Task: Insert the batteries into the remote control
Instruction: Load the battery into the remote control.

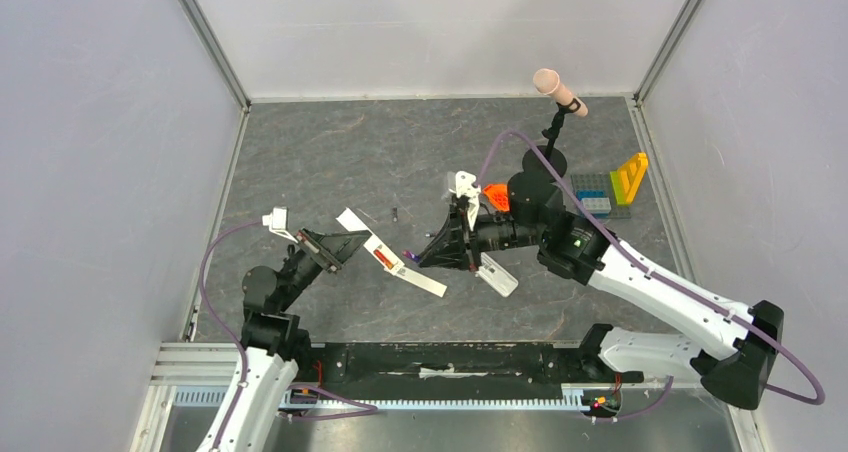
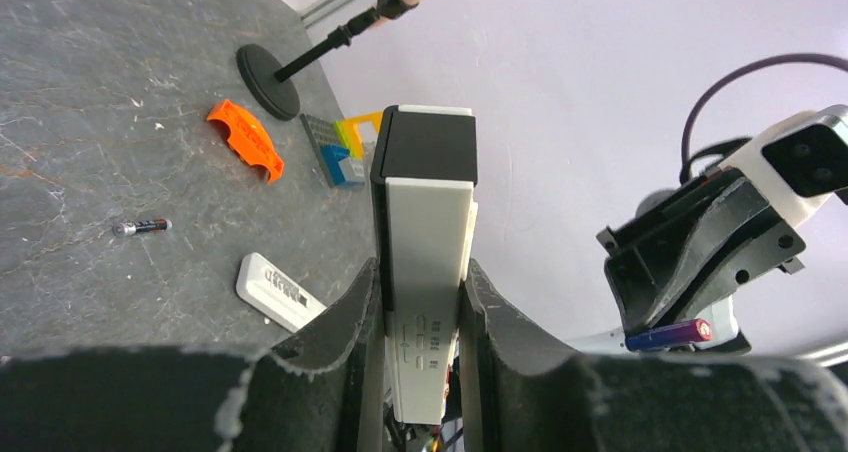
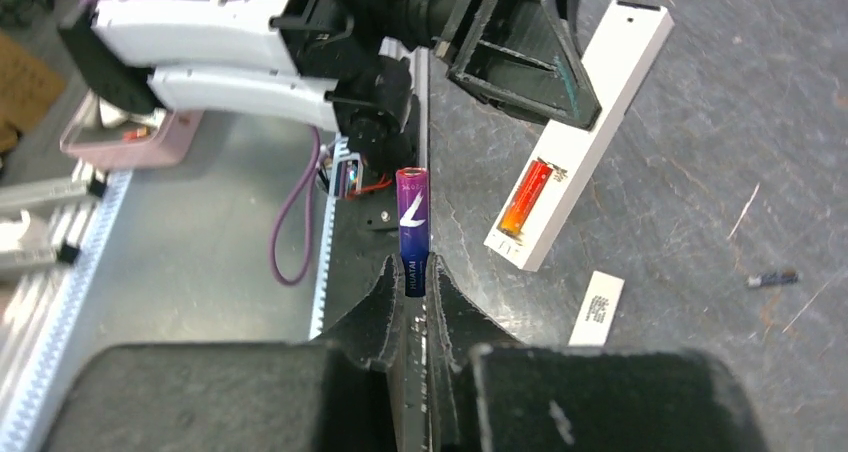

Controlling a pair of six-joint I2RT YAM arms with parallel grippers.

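My left gripper (image 1: 350, 240) is shut on the long white remote control (image 1: 392, 254), gripping it across its width near its middle. In the left wrist view the remote (image 2: 428, 222) stands between the fingers. An orange-red battery (image 3: 525, 197) lies in the remote's recess (image 3: 585, 142). My right gripper (image 1: 422, 256) is shut on a purple-blue battery (image 3: 412, 227) that sticks out past the fingertips, just right of the remote's near end. This battery also shows in the left wrist view (image 2: 668, 334). A dark loose battery (image 1: 396, 213) lies on the table behind the remote.
A short white block (image 1: 497, 275) lies under the right gripper. An orange piece (image 1: 497, 197), coloured toy bricks (image 1: 612, 187) and a stand with a pink-tipped rod (image 1: 556, 122) are at the back right. Grey walls enclose the table.
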